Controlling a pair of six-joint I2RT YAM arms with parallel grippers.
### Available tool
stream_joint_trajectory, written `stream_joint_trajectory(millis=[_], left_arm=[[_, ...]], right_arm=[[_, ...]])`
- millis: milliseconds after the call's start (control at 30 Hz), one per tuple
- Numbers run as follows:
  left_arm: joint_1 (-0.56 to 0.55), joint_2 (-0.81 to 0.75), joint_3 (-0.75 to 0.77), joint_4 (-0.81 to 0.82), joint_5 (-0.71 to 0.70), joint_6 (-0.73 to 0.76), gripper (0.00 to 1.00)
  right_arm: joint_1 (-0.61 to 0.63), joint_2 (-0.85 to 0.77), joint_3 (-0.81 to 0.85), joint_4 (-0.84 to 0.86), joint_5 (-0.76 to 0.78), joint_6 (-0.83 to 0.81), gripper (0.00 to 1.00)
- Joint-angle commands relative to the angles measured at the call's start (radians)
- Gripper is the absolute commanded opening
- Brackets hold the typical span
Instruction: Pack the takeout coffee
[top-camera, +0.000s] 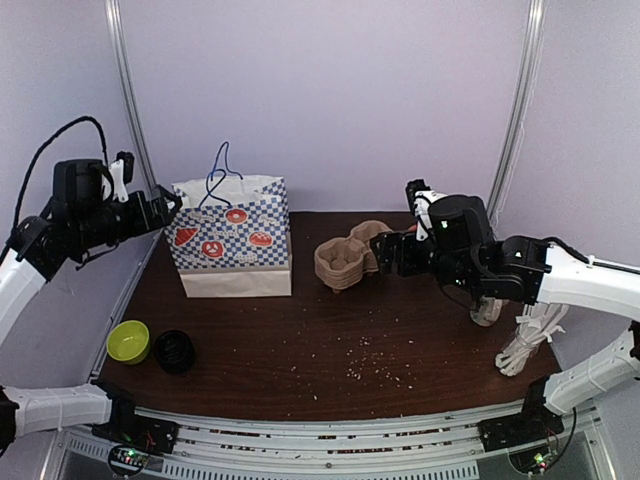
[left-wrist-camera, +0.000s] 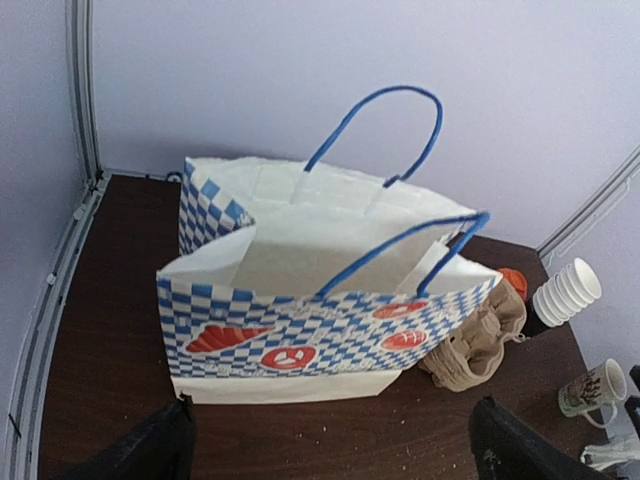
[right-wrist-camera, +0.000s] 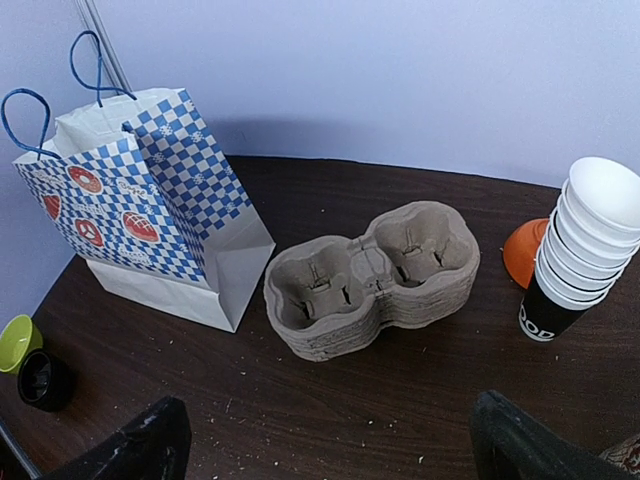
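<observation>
Left jaws, spread wide, hang facing the open checkered paper bag (left-wrist-camera: 300, 340) standing just ahead on the counter (left-wrist-camera: 100, 330). Right jaws, equally wide, look down on a stack of pulp cup carriers (right-wrist-camera: 370, 275), with lidless cups (right-wrist-camera: 585, 235) off to their right. The takeout coffee cannot be made out in any view.

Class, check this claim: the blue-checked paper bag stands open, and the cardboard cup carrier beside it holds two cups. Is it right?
Not quite. The cardboard cup carrier has two pockets and both are empty, as the right wrist view shows. The blue-checked paper bag does stand open beside it.
</observation>
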Motion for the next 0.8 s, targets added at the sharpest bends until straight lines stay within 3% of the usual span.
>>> stream_joint_trajectory(millis=[0, 267, 600, 767], left_arm=[[0.030, 0.120, 0.150, -0.029, -0.036, -0.007, 0.98], [0.224, 0.264, 0.266, -0.093, 0.018, 0.007, 0.98], [0.231, 0.432, 0.353, -0.104, 0.054, 0.080, 0.94], [0.196, 0.432, 0.431, -0.101, 0.110, 0.099, 0.94]], right_arm=[[0.002, -0.015, 0.008, 0.015, -0.038, 0.016, 1.00], [0.001, -0.047, 0.004, -0.037, -0.041, 0.016, 1.00], [0.002, -0.055, 0.027, -0.060, -0.059, 0.006, 1.00], [0.001, -0.048, 0.042, -0.060, -0.068, 0.005, 1.00]])
